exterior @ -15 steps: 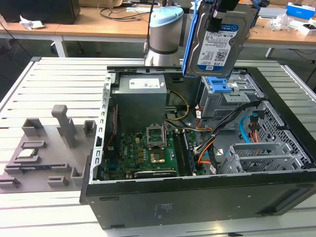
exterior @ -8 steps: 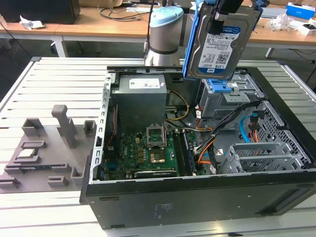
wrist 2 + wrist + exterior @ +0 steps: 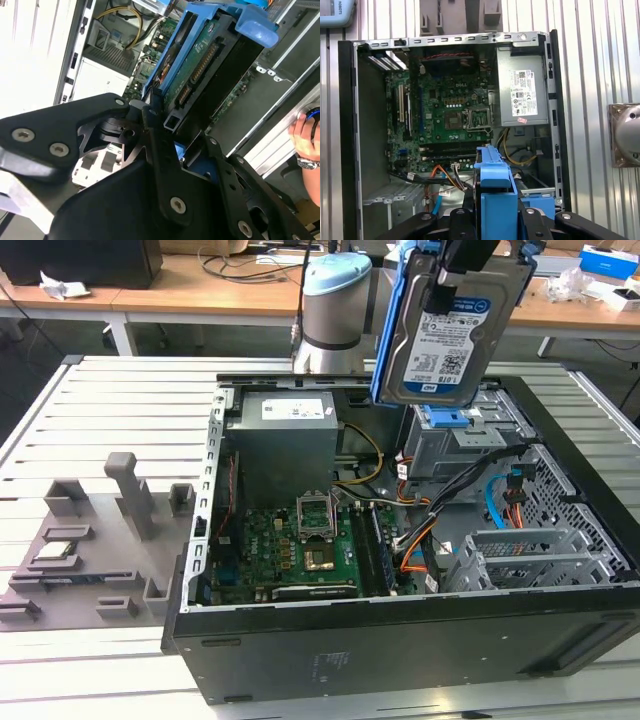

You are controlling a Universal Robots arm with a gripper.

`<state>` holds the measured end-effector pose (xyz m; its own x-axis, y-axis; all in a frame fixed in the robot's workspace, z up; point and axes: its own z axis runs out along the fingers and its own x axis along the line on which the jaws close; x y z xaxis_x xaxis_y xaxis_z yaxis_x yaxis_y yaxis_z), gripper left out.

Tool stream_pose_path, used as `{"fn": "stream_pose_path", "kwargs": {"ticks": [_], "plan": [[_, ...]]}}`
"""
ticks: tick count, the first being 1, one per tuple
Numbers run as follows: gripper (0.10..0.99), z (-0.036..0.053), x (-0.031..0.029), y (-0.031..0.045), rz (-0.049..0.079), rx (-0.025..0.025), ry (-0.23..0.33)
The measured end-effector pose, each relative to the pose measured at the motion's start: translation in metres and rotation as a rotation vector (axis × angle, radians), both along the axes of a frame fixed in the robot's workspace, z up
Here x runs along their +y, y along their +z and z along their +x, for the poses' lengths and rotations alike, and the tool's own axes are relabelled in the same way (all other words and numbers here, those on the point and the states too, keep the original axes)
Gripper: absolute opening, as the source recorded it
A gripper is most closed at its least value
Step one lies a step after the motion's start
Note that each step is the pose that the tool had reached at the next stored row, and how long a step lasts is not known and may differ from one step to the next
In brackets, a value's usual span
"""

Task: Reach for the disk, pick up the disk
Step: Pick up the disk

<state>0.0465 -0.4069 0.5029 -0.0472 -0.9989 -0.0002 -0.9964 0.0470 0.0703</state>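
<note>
Hard drive (image 3: pixel 452 335) lifted clear of the open computer case (image 3: pixel 400 640), clamped in the gripper (image 3: pixel 167 132).

Left of the case: grey fixture tray (image 3: pixel 90 560) on the slatted table (image 3: pixel 120 390). Inside the case: motherboard (image 3: pixel 290 545), power supply (image 3: pixel 285 440) behind it. Above the case's drive bay (image 3: pixel 455 445): the drive hanging upright, label showing, blue rails on, jaws closed on its upper edge. Reach and pick judged done; nothing left but holding.

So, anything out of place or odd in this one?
The disk hangs tilted in the claw, lifted clear above the open case. A hand rests beside the case in the second wrist view. No damage shows.
</note>
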Motion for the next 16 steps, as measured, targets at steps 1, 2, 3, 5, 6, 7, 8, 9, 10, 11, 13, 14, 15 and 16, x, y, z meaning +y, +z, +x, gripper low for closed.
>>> {"fn": "stream_pose_path", "kwargs": {"ticks": [1,2,3,5,6,7,8,9,10,11,13,14,15,16], "plan": [[0.365,0.0,-0.0022,0.0,0.0,0.0,0.0],[0.365,0.0,-0.0033,0.0,0.0,0.0,0.0],[0.365,0.0,-0.0044,0.0,0.0,0.0001,0.0],[0.365,0.0,-0.0103,0.0,0.0,0.0,0.0],[0.365,0.0,-0.0157,0.0,0.0,0.0,0.0],[0.365,0.0,-0.0183,0.0,0.0,0.0,0.0],[0.365,0.0,-0.0205,0.0,0.0,0.0,0.0],[0.365,0.0,-0.0235,0.0,0.0,0.0,0.0],[0.365,-0.0001,-0.0284,-0.0001,0.0,0.0,0.0],[0.365,-0.0004,-0.0334,-0.0002,0.0,0.0,0.0],[0.365,-0.0022,-0.0464,-0.0003,0.0,0.0001,0.0],[0.365,-0.0035,-0.0545,-0.0003,0.0,0.0,0.0],[0.365,-0.004,-0.0591,-0.0004,0.0,0.0,0.0],[0.365,-0.0042,-0.0621,-0.0004,0.0,0.0,0.0]]}}
